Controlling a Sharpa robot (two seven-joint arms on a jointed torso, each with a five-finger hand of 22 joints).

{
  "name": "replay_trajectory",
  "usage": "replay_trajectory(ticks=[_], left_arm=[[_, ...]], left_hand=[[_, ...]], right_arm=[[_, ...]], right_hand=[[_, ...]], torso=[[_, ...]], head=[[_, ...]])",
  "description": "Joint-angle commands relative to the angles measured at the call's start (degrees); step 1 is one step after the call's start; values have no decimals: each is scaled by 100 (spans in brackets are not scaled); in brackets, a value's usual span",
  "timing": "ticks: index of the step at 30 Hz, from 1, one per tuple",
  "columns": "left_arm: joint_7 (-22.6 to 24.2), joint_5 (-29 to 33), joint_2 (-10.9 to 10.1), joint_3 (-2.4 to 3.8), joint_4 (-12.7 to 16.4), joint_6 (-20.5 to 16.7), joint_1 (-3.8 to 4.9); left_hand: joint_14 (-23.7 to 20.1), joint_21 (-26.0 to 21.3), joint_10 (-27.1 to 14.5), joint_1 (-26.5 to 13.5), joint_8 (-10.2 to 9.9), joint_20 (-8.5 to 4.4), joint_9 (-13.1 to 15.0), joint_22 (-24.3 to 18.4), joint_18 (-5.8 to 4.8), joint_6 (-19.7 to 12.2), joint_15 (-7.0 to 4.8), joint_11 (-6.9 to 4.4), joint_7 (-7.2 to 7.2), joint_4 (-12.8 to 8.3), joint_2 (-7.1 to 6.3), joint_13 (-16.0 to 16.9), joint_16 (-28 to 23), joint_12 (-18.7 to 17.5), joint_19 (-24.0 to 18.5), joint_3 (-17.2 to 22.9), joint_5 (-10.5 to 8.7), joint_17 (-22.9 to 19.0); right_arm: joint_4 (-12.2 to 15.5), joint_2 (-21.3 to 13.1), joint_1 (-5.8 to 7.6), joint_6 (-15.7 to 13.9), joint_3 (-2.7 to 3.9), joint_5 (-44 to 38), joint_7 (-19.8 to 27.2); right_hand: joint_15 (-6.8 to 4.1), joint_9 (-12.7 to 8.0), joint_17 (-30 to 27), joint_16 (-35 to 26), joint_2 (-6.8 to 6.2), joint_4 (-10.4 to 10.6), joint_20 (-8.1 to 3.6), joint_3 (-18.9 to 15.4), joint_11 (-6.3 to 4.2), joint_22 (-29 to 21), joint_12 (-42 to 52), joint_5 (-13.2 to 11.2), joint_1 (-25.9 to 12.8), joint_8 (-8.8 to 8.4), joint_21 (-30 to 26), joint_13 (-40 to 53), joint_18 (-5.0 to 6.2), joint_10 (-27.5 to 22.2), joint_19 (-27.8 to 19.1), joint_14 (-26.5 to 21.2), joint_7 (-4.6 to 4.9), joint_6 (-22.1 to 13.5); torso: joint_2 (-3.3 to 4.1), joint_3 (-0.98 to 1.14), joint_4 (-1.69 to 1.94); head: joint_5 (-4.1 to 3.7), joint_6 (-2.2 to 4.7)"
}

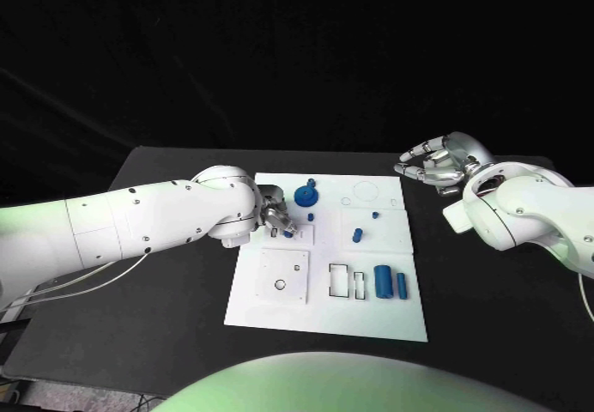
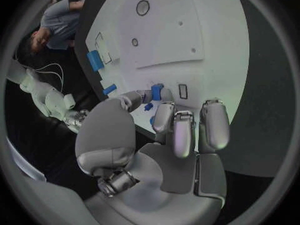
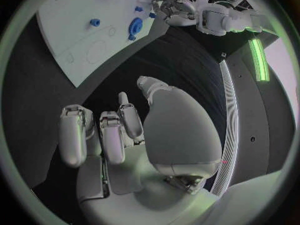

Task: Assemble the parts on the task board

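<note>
White flat task board (image 1: 372,300), blue parts (image 1: 384,281)

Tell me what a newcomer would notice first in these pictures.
The white task board stands out on the black table, dotted with small blue parts. The left hand pinches a small blue part over the board's left side, while the right hand hovers curled beyond the board's far right corner, holding nothing.

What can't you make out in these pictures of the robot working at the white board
- Head view: whether the left hand actually grips the small blue part; its fingers cover the contact.
- Left wrist view: that part shows only partly past a fingertip.
- Right wrist view: the task board is cut by the circle's rim.
</note>
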Motion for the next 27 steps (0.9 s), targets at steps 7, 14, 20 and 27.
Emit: replay_trajectory(ticks=[7,14,20,27], left_arm=[[-72,21,62,-12,-95,221,-16],[-99,36,69,-12,-133,245,-16],[-112,42,72,-12,-151,287,-16],[-137,45,53,-13,-153,283,-16]], left_hand=[[605,-12,13,-231,-80,-19,12,526,-106,133,-58,-35,-129,-248,-30,25,21,58,59,346,-431,1509],[605,-25,5,-348,-129,-20,4,534,-108,166,-57,-34,-128,-105,-49,28,21,58,69,236,-687,1509],[605,-35,5,-401,-170,-19,4,545,-109,194,-55,-31,-126,14,-63,41,21,71,79,96,-984,1509],[605,-29,11,-409,-218,-10,20,584,-117,228,-48,-21,-117,273,-64,69,21,102,112,-348,-1199,1509]], right_arm=[[-4,2,-10,68,0,-22,58],[-6,1,-12,69,0,-20,59],[-9,0,-15,76,0,-21,61],[-11,-7,-17,69,0,-28,65]], right_hand=[[-47,11,1393,-22,-16,12,-46,37,-19,1043,-23,39,-65,30,-22,-4,54,8,-15,565,-27,-21],[-47,11,1387,-24,-19,13,-46,38,-19,1040,-28,37,-71,31,-29,-10,55,3,-19,564,-27,-23],[-47,14,1357,-37,-24,21,-47,40,-17,1028,-41,30,-97,31,-57,-26,61,-9,-33,555,-26,-31],[-50,24,1320,-53,-44,30,-49,45,-20,1013,-66,-29,-158,42,-99,-57,70,-31,-52,545,-30,-37]], torso=[[-3,-2,2],[-2,-3,3],[-4,-3,2],[-3,-5,3]], head=[[-17,2],[-24,2],[-19,2],[-29,2]])
